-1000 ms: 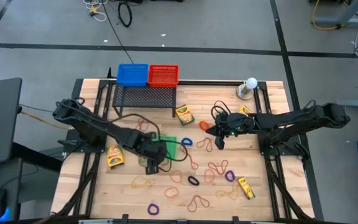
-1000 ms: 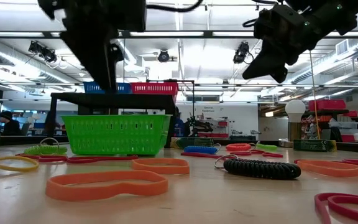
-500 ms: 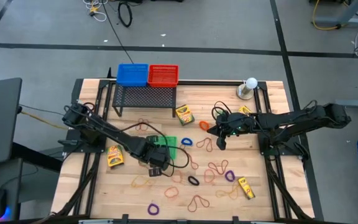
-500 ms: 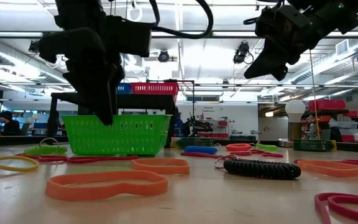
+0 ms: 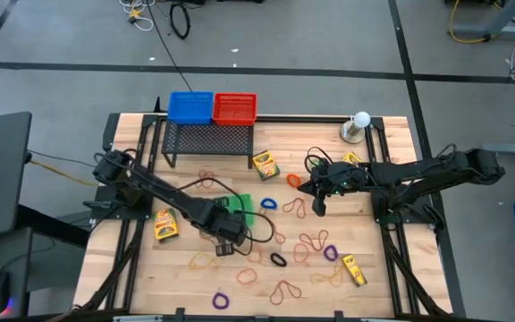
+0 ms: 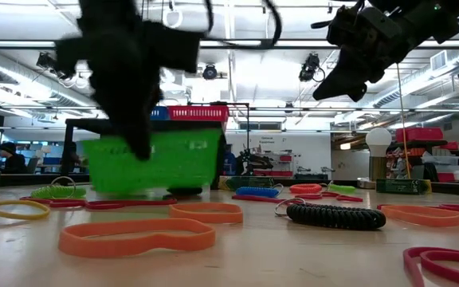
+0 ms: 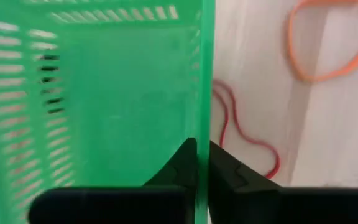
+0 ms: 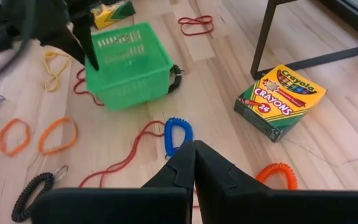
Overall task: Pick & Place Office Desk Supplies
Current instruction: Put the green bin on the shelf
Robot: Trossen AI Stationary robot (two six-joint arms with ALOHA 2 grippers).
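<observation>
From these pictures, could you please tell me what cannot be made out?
- Inside of the green basket: right wrist view shows only part; whether it holds anything is unclear.
- Left gripper in the low view: motion-blurred, as is the basket.
- Small box by the right gripper: high view, mostly covered by the arm.

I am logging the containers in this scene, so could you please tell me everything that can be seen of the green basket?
The small green plastic basket is rectangular and open-topped, with slotted lattice walls and a solid floor; it looks empty. It sits mid-table, in front of the black wire shelf, and appears tipped, one end raised off the wooden table. The left claw is shut on its thin side wall, one finger inside and one outside. Red and orange rubber-band loops lie around it.
</observation>
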